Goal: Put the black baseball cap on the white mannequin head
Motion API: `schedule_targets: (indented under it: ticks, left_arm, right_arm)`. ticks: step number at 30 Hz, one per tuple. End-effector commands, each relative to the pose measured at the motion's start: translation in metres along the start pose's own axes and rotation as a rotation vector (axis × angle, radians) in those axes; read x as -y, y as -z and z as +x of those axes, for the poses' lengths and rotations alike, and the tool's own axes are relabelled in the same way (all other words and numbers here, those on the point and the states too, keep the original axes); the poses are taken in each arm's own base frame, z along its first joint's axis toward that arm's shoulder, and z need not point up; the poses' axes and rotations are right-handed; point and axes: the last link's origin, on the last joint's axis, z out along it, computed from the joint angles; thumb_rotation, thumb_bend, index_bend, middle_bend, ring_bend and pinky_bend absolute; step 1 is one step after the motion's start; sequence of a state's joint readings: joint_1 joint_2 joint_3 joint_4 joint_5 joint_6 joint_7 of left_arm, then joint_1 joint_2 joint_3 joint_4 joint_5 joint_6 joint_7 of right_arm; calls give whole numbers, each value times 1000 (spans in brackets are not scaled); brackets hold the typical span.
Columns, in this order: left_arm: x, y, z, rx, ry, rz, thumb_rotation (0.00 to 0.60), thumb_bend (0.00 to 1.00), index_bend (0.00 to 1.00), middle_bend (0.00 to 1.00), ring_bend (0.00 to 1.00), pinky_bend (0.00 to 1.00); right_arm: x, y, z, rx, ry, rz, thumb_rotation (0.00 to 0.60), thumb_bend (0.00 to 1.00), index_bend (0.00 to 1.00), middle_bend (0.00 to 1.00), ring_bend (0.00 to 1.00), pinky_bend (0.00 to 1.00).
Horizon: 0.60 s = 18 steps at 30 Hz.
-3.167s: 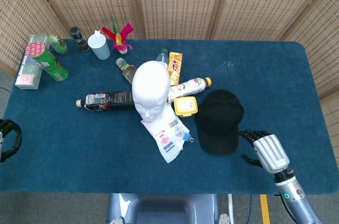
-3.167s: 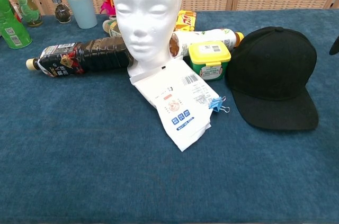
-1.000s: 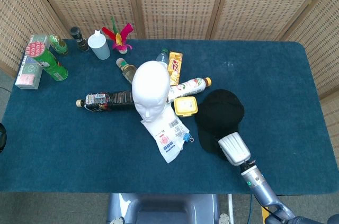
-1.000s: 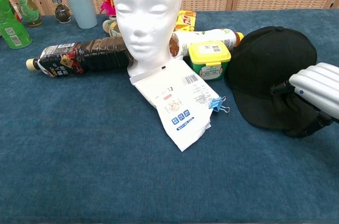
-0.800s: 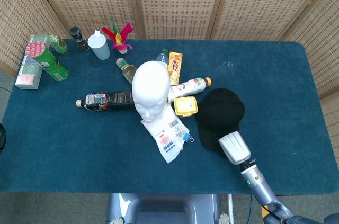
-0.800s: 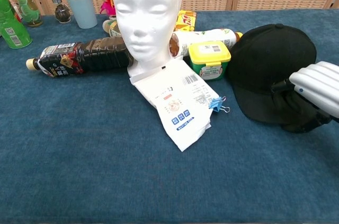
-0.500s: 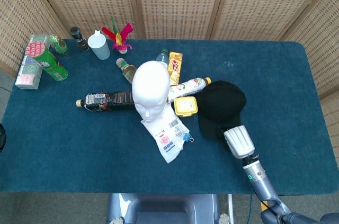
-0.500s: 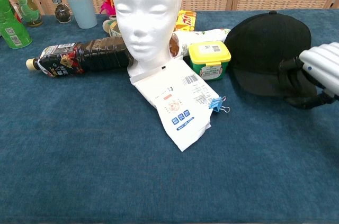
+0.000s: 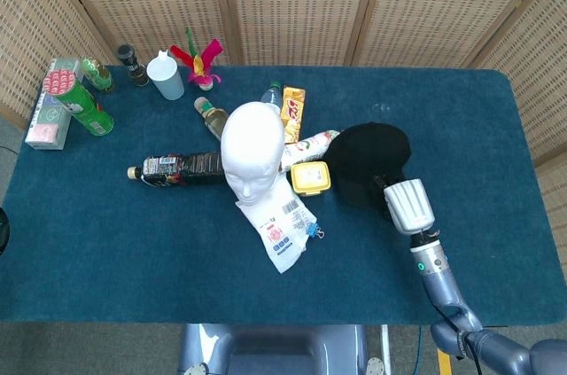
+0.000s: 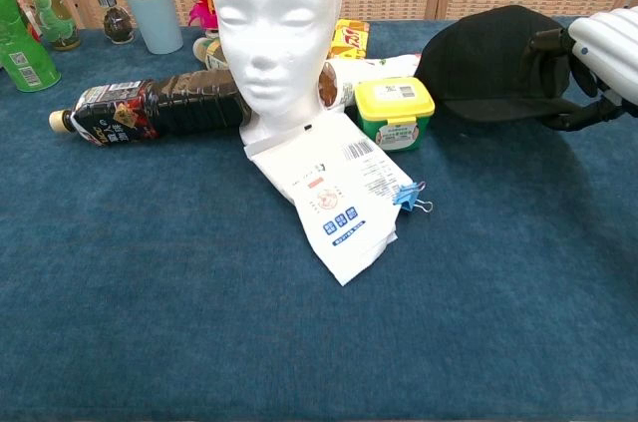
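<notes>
Right hand [image 10: 596, 51] gripping black baseball cap [image 10: 495, 63] by brim, raised clear of bench [image 9: 133, 251]. White mannequin head [image 9: 251, 150] upright, off to hand's left past yellow-lidded tub [image 9: 310, 177]; carry runs leftward. Left hand out of sight.

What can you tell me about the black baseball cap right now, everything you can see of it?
The black baseball cap is plain dark fabric with a rounded crown and a flat brim, no logo visible. It is lifted off the blue table, roughly level, brim toward the right hand, which grips it at the brim. It hangs just right of the yellow-lidded container, and from above it overlaps the end of the white bottle. It is not yet on the white mannequin head.
</notes>
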<state>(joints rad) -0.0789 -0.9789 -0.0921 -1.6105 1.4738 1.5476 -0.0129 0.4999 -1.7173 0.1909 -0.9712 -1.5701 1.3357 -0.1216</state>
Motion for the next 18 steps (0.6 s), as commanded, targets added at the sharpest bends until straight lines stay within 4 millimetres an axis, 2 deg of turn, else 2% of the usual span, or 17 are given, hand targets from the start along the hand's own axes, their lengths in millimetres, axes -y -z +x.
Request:
schedule_targets:
  ticks: [1,4,7,11,13,18]
  left_arm:
    - [0,0,0,1,-1,1,600,304,631,488,374,388]
    - [1,0,1,1,-1,3,600,303,632,488,374,388]
    - [1,1,2,-3,0,3,600,303,632,488,374,388]
    - [3,2,3,-6,1,8,600,301,632,488,373,388]
    - [4,4,4,-8,5,15,600,302,631,488,374,388]
    - [7,5,4,-9,4,21,600,300,632,488,374,388]
  right_arm:
    - [-1,-14,-5,41,29,-6,600,358,386,492,662,742]
    - [2,-19,-9,62,28,-10,600,375,376,441,596,674]
    - [4,-27,-13,76,27,-22,600,417,387,430,561,664]
    - [1,-32,-14,64,22,-50,600,488,503,476,593,743]
    - [-4,-35,-14,48,18,-78,600,515,573,531,633,793]
    - [-10,-37,-10,3,-13,-111,600,534,620,592,699,866]
